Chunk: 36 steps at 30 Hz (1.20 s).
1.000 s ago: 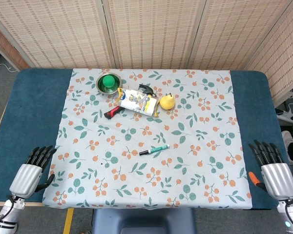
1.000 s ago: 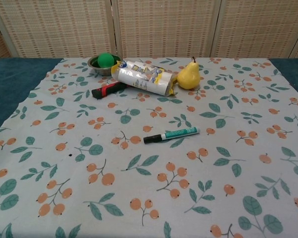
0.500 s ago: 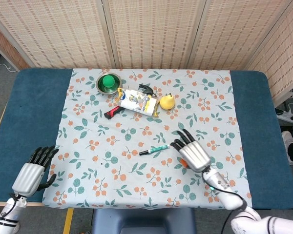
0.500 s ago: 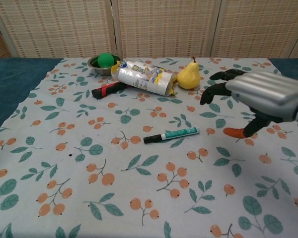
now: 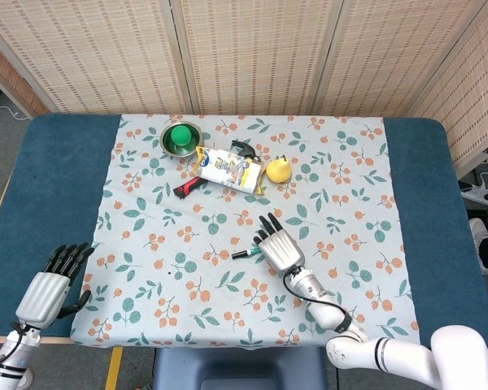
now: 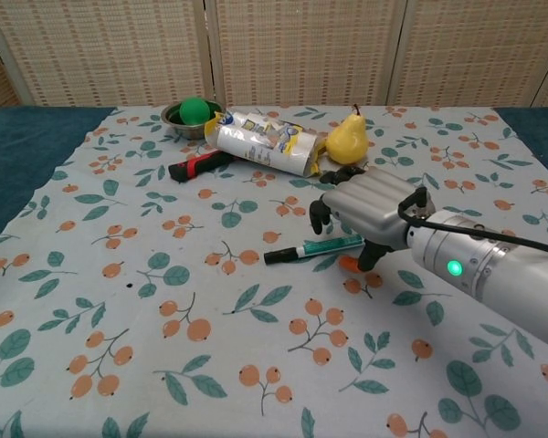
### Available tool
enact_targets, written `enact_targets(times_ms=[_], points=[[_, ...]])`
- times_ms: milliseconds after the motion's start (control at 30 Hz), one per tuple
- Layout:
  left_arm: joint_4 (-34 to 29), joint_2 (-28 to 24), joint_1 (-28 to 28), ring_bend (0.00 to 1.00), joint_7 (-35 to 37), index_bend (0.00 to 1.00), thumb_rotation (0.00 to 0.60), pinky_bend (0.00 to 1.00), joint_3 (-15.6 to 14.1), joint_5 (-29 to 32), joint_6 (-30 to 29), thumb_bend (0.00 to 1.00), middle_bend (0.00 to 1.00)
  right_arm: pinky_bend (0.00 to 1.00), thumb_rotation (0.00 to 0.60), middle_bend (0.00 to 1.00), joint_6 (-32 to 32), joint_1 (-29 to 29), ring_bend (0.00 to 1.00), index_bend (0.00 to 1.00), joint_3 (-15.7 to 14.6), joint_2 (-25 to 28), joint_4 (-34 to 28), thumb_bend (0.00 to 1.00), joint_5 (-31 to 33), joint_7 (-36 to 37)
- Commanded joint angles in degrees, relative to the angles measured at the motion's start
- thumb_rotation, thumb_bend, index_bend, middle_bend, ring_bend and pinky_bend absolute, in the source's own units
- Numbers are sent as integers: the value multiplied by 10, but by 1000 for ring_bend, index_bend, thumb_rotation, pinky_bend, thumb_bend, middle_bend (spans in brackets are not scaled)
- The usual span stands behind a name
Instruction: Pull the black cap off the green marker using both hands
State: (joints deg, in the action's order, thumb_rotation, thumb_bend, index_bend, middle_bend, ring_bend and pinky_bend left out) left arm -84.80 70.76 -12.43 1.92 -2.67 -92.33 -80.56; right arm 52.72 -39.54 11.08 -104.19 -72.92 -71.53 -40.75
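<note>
The green marker (image 6: 327,245) lies flat on the floral cloth near the table's middle, its black cap (image 6: 279,255) pointing left. In the head view only the cap end (image 5: 242,254) shows, because my right hand (image 5: 278,246) is over the green barrel. In the chest view that right hand (image 6: 370,210) hangs just above the barrel's right end, fingers spread and bent down, and its orange-tipped thumb (image 6: 350,265) sits on the near side; it holds nothing. My left hand (image 5: 47,290) hovers at the front left edge over the blue cover, fingers apart and empty, far from the marker.
At the back lie a green ball in a metal bowl (image 5: 179,137), a crumpled snack bag (image 5: 228,169), a yellow pear (image 5: 279,170) and a red-and-black tool (image 5: 187,188). The pear (image 6: 348,140) stands just behind my right hand.
My right hand has swept left from the front right edge to over the marker's green barrel. The marker has not moved, and the left hand has stayed almost still.
</note>
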Motion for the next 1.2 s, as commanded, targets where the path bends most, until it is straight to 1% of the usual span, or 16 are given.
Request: enact_targets(times_ms=[33,267,467,567,700,967,1067,1133,1200], points=[[1,0,0,0,0,0,600,32,1,1,2,385,0,0,600,320,0,-8,7,397,2,-9,14,241,8,1],[0,1,-1,0,-6,0,600,31,2,5,8,385,0,0,600,340,-4,-16,27,448,-4,-21,39,282,26,-2],[-1,1,0,0,-8,0,600,32,4,9,12,386,0,0,600,344,-2,-21,35,456,-6,-29,56,286,33,7],[-1,1,0,0,-10,0,600,32,3,10,13,386,0,0,600,373,1,-23,57,488,-10,-31,61,289,32,10],[-1,1,0,0,-10,0,600,32,4,10,14,386,0,0,600,446,8,-24,121,570,-16,-33,63,296,26,14],[-3,0,1,0,-11,0,600,32,5,9,14,385,0,0,600,531,23,-23,187,691,-24,-35,66,302,16,19],[-4,0,1,0,-13,0,600,32,5,9,15,385,0,30,600,599,40,-22,253,782,-27,-41,75,314,-2,31],[-3,0,1,0,-13,0,600,32,5,9,15,386,0,55,600,664,52,-22,313,865,-30,-47,86,326,-17,46],[-2,0,0,0,-12,0,600,32,5,8,14,385,0,65,600,714,60,-21,358,924,-33,-51,95,333,-28,58]])
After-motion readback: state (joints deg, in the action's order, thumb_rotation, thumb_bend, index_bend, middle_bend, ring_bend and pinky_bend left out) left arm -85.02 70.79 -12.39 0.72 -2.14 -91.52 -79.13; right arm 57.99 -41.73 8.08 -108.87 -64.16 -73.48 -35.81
